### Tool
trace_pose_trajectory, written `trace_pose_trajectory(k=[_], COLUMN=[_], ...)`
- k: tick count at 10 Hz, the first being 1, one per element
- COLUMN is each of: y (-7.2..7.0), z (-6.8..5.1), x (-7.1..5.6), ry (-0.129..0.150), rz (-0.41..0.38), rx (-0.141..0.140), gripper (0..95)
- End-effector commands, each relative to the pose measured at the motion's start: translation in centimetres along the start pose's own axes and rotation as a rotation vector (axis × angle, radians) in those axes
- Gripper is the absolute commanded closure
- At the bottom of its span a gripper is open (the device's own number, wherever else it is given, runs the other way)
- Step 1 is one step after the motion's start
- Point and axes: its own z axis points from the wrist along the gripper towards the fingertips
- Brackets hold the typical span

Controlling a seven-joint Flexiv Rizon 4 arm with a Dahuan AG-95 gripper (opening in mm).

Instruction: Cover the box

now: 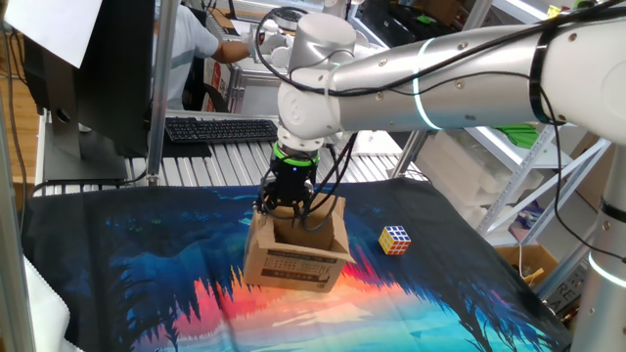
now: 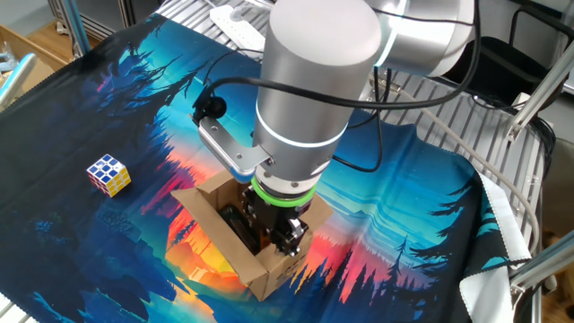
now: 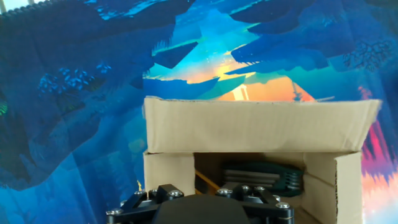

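Note:
The brown cardboard box [image 1: 293,264] stands on the printed cloth with its top open and dark print on the side facing one fixed view. It also shows in the other fixed view [image 2: 260,269] and in the hand view [image 3: 249,124], where one flap stands upright. My gripper [image 1: 291,210] hangs straight down over the opening with its fingers at rim level, and it looks open and empty. In the other fixed view the gripper [image 2: 269,231] reaches into the opening. The hand view shows only the gripper's housing [image 3: 199,208]; the fingertips are hidden. A dark ribbed object [image 3: 261,177] shows inside the box.
A small Rubik's cube [image 1: 395,239] lies on the cloth to the right of the box, and it appears at the left in the other fixed view [image 2: 108,174]. A keyboard [image 1: 220,128] and a monitor [image 1: 88,78] stand behind the cloth. A metal frame [image 2: 529,99] borders the table.

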Motion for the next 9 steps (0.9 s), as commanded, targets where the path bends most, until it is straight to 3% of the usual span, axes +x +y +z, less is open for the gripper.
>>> trace_pose_trajectory(k=[1, 3, 6, 9], y=[0.3, 0.5, 0.9, 0.9], z=[0.3, 0.4, 1.3, 1.4], x=[0.1, 0.1, 0.2, 0.3], ry=[0.006, 0.011, -0.011, -0.007], rz=[0.021, 0.039, 0.057, 0.06], rx=[-0.022, -0.04, -0.05, -0.057], gripper=[38.0, 38.0, 38.0, 38.0])
